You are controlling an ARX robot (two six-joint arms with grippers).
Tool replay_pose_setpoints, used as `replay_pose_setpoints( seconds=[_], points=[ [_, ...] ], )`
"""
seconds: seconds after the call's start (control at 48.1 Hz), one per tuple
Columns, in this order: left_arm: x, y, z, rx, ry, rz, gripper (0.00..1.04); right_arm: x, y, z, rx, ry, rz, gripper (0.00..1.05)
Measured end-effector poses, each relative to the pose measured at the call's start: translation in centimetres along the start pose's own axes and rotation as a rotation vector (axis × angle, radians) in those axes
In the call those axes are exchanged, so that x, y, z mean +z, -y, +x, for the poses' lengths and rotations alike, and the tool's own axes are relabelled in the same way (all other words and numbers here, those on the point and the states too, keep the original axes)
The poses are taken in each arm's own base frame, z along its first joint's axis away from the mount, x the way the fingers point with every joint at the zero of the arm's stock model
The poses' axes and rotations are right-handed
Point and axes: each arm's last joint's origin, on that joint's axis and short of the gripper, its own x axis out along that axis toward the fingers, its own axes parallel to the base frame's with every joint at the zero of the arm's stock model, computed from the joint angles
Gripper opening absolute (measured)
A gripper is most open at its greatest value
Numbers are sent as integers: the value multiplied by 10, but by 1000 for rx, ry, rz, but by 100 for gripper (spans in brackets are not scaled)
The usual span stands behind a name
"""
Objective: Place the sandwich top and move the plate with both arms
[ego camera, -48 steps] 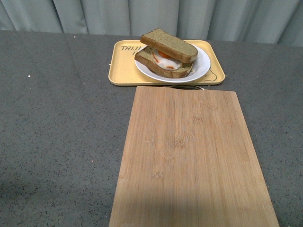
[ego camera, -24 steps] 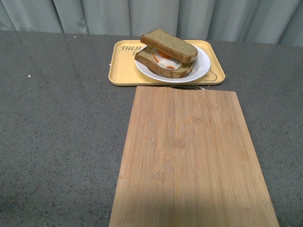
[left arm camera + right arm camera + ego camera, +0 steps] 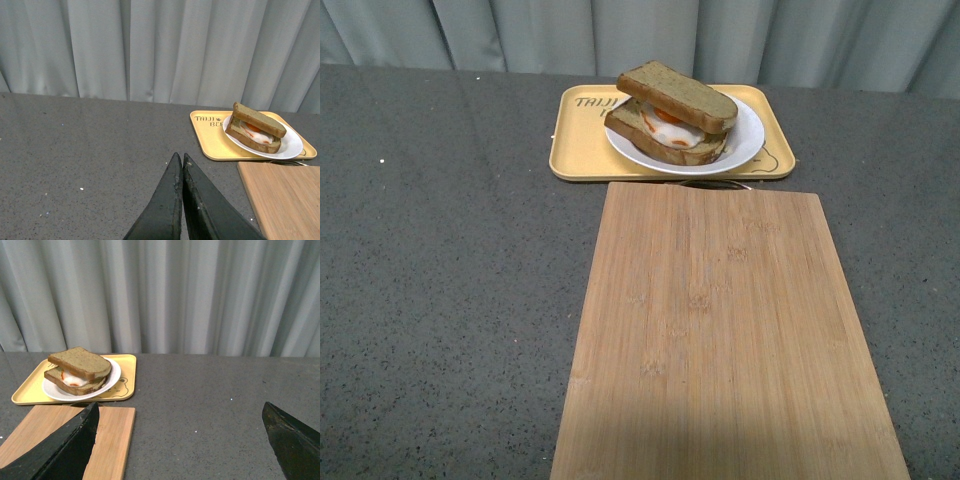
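Observation:
The sandwich top [image 3: 678,92], a brown bread slice, lies tilted on the egg-bearing slice on the white plate [image 3: 748,135] at the far middle of the table. It shows too in the left wrist view as the sandwich top [image 3: 259,119] on the plate [image 3: 294,145], and in the right wrist view as the sandwich top [image 3: 80,362] on the plate [image 3: 113,374]. My left gripper [image 3: 178,157] is shut and empty, well short of the plate. My right gripper [image 3: 180,410] stands wide open, empty, near the board's corner. Neither arm appears in the front view.
The plate sits on a yellow tray [image 3: 578,150] with a bear drawing. A large bamboo cutting board [image 3: 720,340] lies just in front of the tray and reaches the near edge. Grey curtains [image 3: 520,35] hang behind the dark grey table [image 3: 440,260].

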Motion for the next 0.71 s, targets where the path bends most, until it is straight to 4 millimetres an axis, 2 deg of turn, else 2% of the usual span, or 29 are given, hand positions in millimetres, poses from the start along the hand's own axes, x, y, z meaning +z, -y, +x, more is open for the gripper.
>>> replay_pose_setpoints(
  seconds=[0.208,0.375,0.603,0.707],
  points=[
    [-3,0,-12,0,-13,0,4,0,0,0,0,0,0,95],
    [-3,0,-13,0,-6,0,6,0,0,0,0,0,0,95],
    [-3,0,-13,0,-5,0,48,0,0,0,0,0,0,95],
    [-3,0,-13,0,-5,0,71,0,0,0,0,0,0,95]
  ],
)
